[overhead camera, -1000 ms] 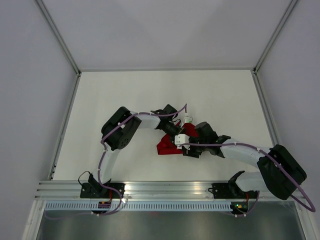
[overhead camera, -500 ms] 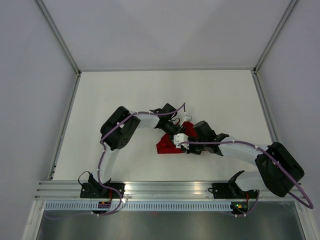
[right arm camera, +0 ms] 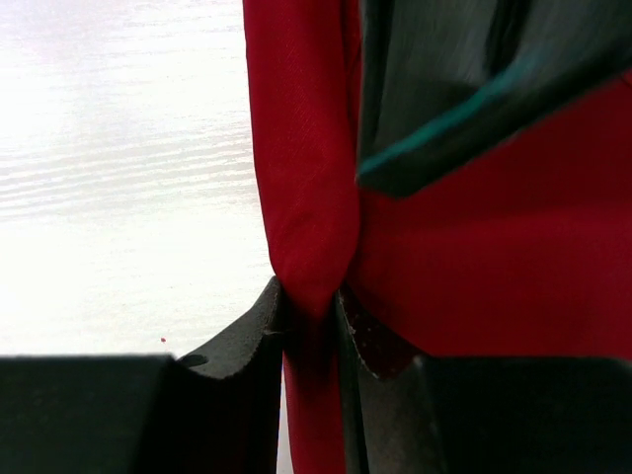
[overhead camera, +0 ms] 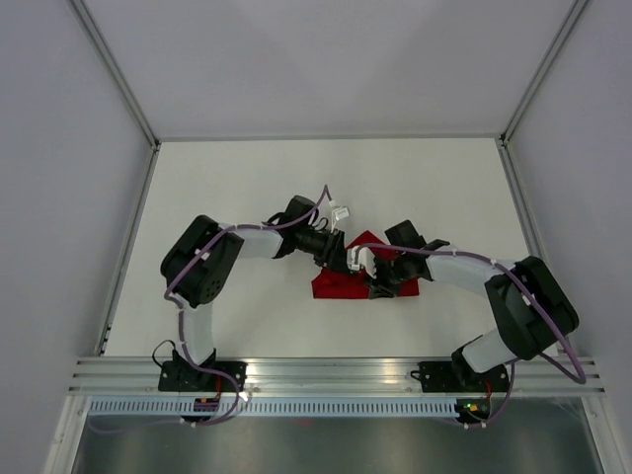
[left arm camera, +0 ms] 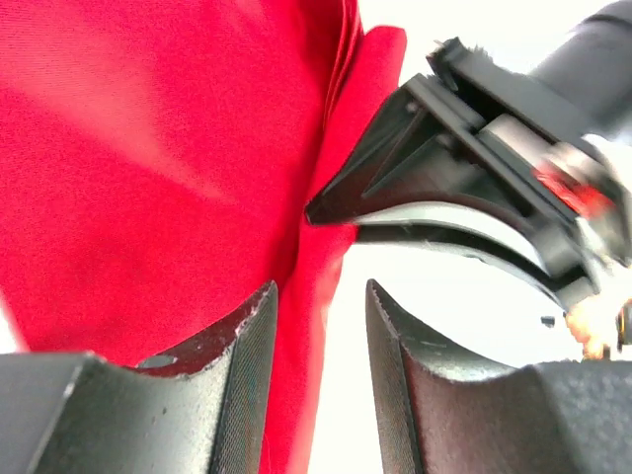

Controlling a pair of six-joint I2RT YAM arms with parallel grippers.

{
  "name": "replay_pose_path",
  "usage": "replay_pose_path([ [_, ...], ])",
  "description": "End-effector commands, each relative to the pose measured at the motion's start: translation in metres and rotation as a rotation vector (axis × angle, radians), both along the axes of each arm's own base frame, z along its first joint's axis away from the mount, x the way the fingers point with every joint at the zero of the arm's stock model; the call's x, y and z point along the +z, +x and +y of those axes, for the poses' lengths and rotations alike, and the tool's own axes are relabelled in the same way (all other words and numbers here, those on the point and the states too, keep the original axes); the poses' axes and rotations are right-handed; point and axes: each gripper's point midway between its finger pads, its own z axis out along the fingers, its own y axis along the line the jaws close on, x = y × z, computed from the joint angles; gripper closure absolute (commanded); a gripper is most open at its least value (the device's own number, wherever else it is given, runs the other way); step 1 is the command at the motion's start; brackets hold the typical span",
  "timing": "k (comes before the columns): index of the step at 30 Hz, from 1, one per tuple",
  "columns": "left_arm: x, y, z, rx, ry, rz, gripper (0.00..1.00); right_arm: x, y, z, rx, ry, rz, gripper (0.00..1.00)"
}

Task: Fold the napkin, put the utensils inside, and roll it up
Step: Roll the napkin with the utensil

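1. Napkin [overhead camera: 334, 286]: red cloth, bunched and partly folded, lying mid-table between the two arms; a doubled ridge of it stands up where the grippers meet
2. Utensils: none visible in any view; cannot tell whether a piece lies under the cloth
3. Right gripper [right arm camera: 309, 292]: fingers closed onto the ridge, cloth pinched tight between them
4. Left gripper [left arm camera: 320, 292]: fingers apart, straddling the fold's edge; cloth against one finger, bare table showing beside the other; nothing clamped
5. Table [overhead camera: 227, 197]: white, plain, bears the cloth
6. Step judged: forming the fold. Handling notes:
   - close the left fingers on the edge before either arm pulls
   - draw both holds the same way at matching height so the layer goes over flat
   - work low to the table, since the weave looks slick and may slip from a shallow pinch
   - mind the two wrists, which sit very close, so they do not foul each other
   - release only once the edges lie matched
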Motion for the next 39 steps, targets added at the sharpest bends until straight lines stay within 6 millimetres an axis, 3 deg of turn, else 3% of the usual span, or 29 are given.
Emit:
replay_pose_path([
  [1, 0.056, 0.044, 0.001, 0.2, -0.158, -0.148, 0.53, -0.015, -0.023, -0.019, 0.016, -0.063, 0.189, 0.98],
  [2, 0.065, 0.041, 0.008, 0.239, -0.174, -0.159, 0.53, -0.02, -0.025, -0.021, 0.025, -0.072, 0.219, 0.98],
  [3, 0.074, 0.053, 0.011, 0.296, -0.203, -0.229, 0.53, -0.016, -0.022, -0.021, 0.024, -0.067, 0.245, 0.98],
  [5, 0.075, 0.051, 0.021, 0.358, -0.202, -0.278, 0.52, -0.022, -0.023, -0.024, 0.032, -0.076, 0.297, 0.98],
  [7, 0.101, 0.061, 0.029, 0.457, -0.257, -0.401, 0.49, -0.021, -0.02, -0.025, 0.027, -0.076, 0.34, 0.98],
  [8, 0.094, 0.057, 0.038, 0.483, -0.244, -0.425, 0.45, -0.026, -0.021, -0.026, 0.026, -0.082, 0.374, 0.99],
  [9, 0.106, 0.062, 0.045, 0.546, -0.25, -0.483, 0.43, -0.024, -0.018, -0.026, 0.028, -0.08, 0.39, 0.98],
  [10, 0.101, 0.058, 0.053, 0.57, -0.244, -0.509, 0.42, -0.029, -0.019, -0.026, 0.027, -0.081, 0.424, 0.99],
  [11, 0.103, 0.057, 0.058, 0.583, -0.243, -0.551, 0.34, -0.03, -0.018, -0.026, 0.029, -0.08, 0.439, 0.99],
  [12, 0.114, 0.058, 0.063, 0.62, -0.25, -0.595, 0.33, -0.028, -0.014, -0.027, 0.03, -0.079, 0.45, 0.99],
  [14, 0.108, 0.053, 0.07, 0.616, -0.215, -0.651, 0.31, -0.03, -0.012, -0.027, 0.027, -0.077, 0.49, 0.99],
  [16, 0.117, 0.045, 0.065, 0.614, -0.184, -0.74, 0.3, -0.034, -0.011, -0.028, 0.024, -0.076, 0.522, 0.99],
  [17, 0.105, 0.042, 0.066, 0.57, -0.102, -0.802, 0.3, -0.032, -0.009, -0.028, 0.024, -0.076, 0.537, 0.99],
  [21, 0.101, 0.026, 0.048, 0.5, 0.077, -1.079, 0.3, -0.035, -0.005, -0.029, 0.023, -0.071, 0.586, 0.99],
  [25, 0.1, 0.024, 0.039, 0.458, 0.154, -1.188, 0.32, -0.037, -0.002, -0.029, 0.016, -0.066, 0.615, 0.99],
  [31, 0.069, 0.001, 0.007, 0.226, 0.259, -1.38, 0.33, -0.04, 0.0, -0.032, 0.001, -0.075, 0.634, 0.99],
  [39, 0.022, -0.038, -0.03, -0.022, 0.256, -1.408, 0.27, -0.045, 0.002, -0.035, -0.016, -0.088, 0.643, 0.99],
])
